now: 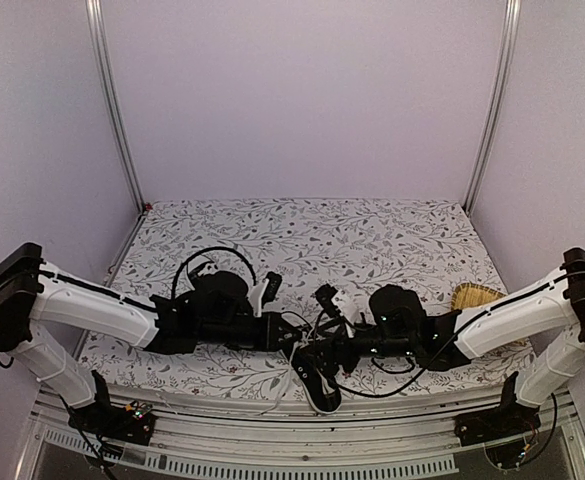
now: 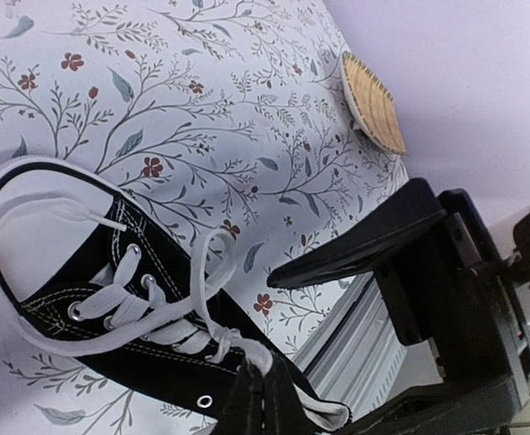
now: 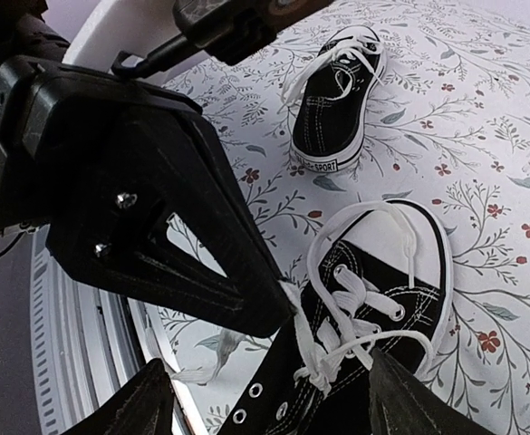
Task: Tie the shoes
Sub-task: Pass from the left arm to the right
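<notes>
One small black shoe [image 3: 373,299] with a white sole and a white toe is laid at the front edge of the flowery cloth [image 1: 372,230], between the two arms. Its white laces are loose and tangled. One lace [image 2: 244,353] is pinched by the left pincer [image 2: 257,391], which is pressed together. The right pincer [image 3: 265,385] is spread wide close to this shoe, and nothing is held in it. The other shoe [image 3: 337,95] is set farther back, untied too.

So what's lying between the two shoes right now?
Only bare floral cloth between the near shoe and the far shoe; the right wrist view shows it.
</notes>
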Robot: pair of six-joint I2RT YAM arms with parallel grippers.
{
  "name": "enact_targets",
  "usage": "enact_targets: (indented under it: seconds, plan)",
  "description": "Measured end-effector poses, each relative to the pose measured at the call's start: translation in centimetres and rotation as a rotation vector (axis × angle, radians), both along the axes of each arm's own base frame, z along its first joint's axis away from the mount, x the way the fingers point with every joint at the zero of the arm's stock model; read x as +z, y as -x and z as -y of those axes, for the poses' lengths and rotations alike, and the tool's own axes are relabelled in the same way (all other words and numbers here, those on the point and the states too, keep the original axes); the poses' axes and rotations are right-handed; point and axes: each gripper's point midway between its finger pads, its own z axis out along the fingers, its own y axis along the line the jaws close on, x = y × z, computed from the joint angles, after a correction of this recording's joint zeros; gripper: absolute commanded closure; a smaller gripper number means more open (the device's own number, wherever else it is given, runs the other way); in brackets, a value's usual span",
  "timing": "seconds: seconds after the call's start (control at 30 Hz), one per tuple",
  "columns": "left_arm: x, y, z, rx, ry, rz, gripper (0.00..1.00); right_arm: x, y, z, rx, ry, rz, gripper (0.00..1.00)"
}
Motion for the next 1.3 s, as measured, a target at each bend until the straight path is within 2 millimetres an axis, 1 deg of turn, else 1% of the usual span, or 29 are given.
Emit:
enact_targets:
  seconds: [0.33, 0.43, 0.5, 0.53, 0.57, 0.7, 0.73, 0.77, 0.8, 0.83, 0.97, 1.0, 1.03, 1.13, 1.2, 1.3]
  plan:
    - [0.3, 0.0, 0.3, -0.009, 0.010, -0.017, 1.00, -0.4, -1.0, -2.3, -0.031, 0.039, 0.075, 0.25]
    - [0.3, 0.0, 0.4, -0.009, 0.013, -0.021, 1.00, -0.8, -1.3, -2.8, -0.050, 0.054, 0.086, 0.29]
    - [0.1, -0.1, 0.5, -0.006, 0.010, -0.025, 1.00, -1.1, -1.5, -3.0, -0.070, 0.070, 0.096, 0.36]
    - [0.1, -0.1, 0.5, -0.004, 0.009, -0.026, 1.00, -1.3, -1.5, -3.0, -0.080, 0.077, 0.099, 0.43]
    - [0.0, -0.2, 0.5, -0.003, 0.008, -0.027, 1.00, -1.4, -1.7, -3.0, -0.093, 0.086, 0.102, 0.53]
    - [0.2, -0.4, 0.6, 0.002, 0.012, -0.025, 1.00, -1.8, -1.9, -2.6, -0.146, 0.103, 0.094, 0.79]
    - [0.3, -0.5, 0.6, 0.005, 0.013, -0.024, 1.00, -1.8, -2.1, -2.5, -0.154, 0.110, 0.099, 0.88]
    - [0.3, -0.6, 0.6, 0.007, 0.013, -0.022, 1.00, -1.9, -2.1, -2.4, -0.166, 0.109, 0.094, 0.93]
    - [0.3, -0.6, 0.6, 0.009, 0.013, -0.022, 1.00, -1.9, -2.2, -2.3, -0.176, 0.110, 0.088, 0.96]
    - [0.3, -0.6, 0.6, 0.009, 0.013, -0.022, 1.00, -2.0, -2.3, -2.2, -0.187, 0.113, 0.087, 0.97]
    - [0.1, -0.7, 0.7, 0.011, 0.010, -0.023, 1.00, -2.2, -2.5, -1.8, -0.209, 0.117, 0.081, 0.98]
    - [0.1, -0.8, 0.8, 0.011, 0.010, -0.023, 0.94, -2.2, -2.5, -1.8, -0.214, 0.118, 0.080, 0.98]
    - [0.1, -0.8, 0.8, 0.011, 0.010, -0.022, 0.85, -2.2, -2.6, -1.7, -0.218, 0.117, 0.081, 0.98]
    - [0.2, -1.1, 0.8, 0.010, -0.002, -0.012, 0.65, -2.3, -2.7, -1.4, -0.237, 0.116, 0.072, 0.98]
    - [0.1, -1.5, 0.6, 0.015, -0.023, 0.001, 0.59, -2.4, -2.8, -1.2, -0.249, 0.117, 0.067, 0.98]
    - [-0.1, -2.7, -0.4, 0.044, -0.068, 0.016, 0.55, -2.7, -2.9, -0.8, -0.266, 0.118, 0.055, 0.98]
